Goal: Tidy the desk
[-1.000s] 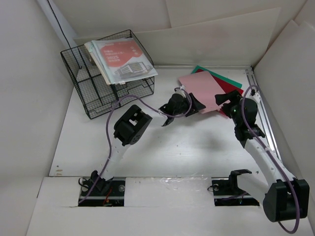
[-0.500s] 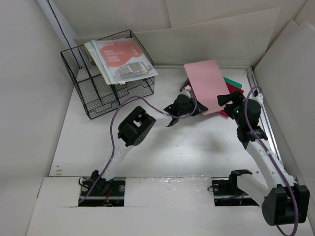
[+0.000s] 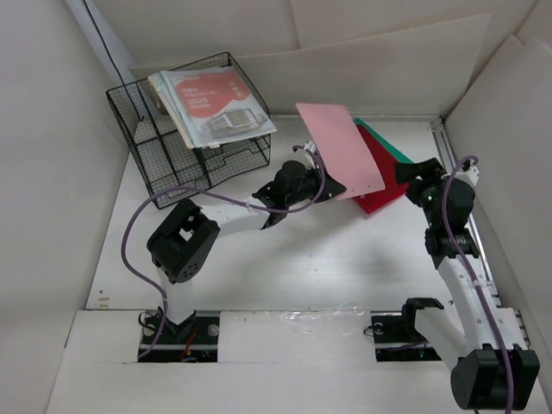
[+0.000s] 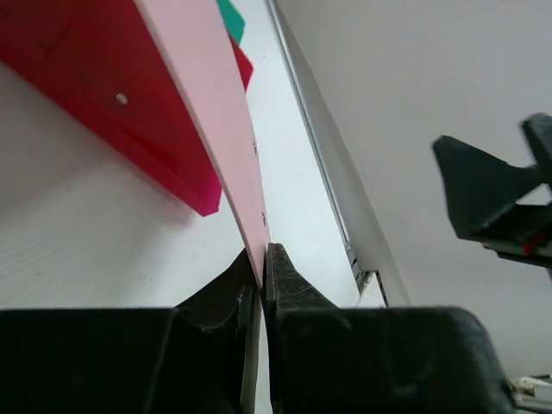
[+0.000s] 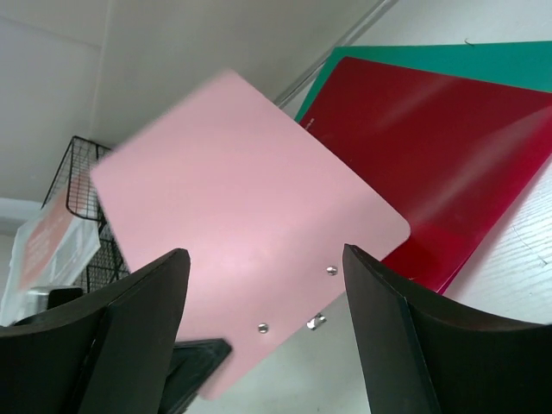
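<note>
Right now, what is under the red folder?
A green folder lies under the red folder; only its far edges show. The pink folder, held up, hides part of both from above.

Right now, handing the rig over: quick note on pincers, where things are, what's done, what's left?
Left pincer: shut on one edge of the pink folder, held tilted above the desk.
Right pincer: open, empty, near the folders.
Red folder lies on the green folder, far right of the desk.
Wire basket far left, booklets on top.
Done: pink folder picked up.
Left: place it, probably at the basket; then red and green.
</note>
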{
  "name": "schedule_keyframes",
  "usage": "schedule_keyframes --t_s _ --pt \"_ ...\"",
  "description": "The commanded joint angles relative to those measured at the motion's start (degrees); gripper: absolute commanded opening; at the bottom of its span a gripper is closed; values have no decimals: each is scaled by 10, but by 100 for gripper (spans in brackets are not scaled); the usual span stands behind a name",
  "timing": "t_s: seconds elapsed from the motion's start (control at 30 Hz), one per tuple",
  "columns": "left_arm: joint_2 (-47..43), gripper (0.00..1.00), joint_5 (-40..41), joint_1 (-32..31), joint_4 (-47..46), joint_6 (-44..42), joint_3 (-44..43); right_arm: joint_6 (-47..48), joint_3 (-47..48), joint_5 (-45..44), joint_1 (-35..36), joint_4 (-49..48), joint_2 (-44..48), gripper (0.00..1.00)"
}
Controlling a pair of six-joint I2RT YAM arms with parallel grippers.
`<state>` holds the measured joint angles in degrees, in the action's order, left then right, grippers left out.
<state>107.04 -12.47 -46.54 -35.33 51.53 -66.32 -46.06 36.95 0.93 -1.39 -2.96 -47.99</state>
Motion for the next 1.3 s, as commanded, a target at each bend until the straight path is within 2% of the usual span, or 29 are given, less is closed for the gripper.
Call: schedule_keyframes --t_s 0.0,0.1,0.2,0.5,0.6,0.73,1.0,1.2,1.27 --pt "-36 0 -25 0 30 -53 -27 11 10 19 -9 -13 6 77" --pt "-41 0 -31 5 25 -42 -14 17 10 29 -14 -13 1 77" --pt "-96 0 -2 11 28 -54 12 22 10 29 -19 -13 1 77" --pt "-247 0 33 96 168 -119 -91 27 10 42 -20 -13 12 77" --pt "-264 0 39 102 207 -132 -112 27 4 42 -25 -13 7 77" --pt "-288 0 39 107 214 -132 -97 27 -6 75 -25 -20 -9 77" --pt "-347 0 16 193 255 -106 -142 27 6 108 -25 -25 -24 77" --pt "-394 0 49 251 319 -122 -201 27 11 124 -25 -25 -24 77" --pt "-402 0 68 251 344 -128 -207 27 11 124 -20 -25 -24 77"
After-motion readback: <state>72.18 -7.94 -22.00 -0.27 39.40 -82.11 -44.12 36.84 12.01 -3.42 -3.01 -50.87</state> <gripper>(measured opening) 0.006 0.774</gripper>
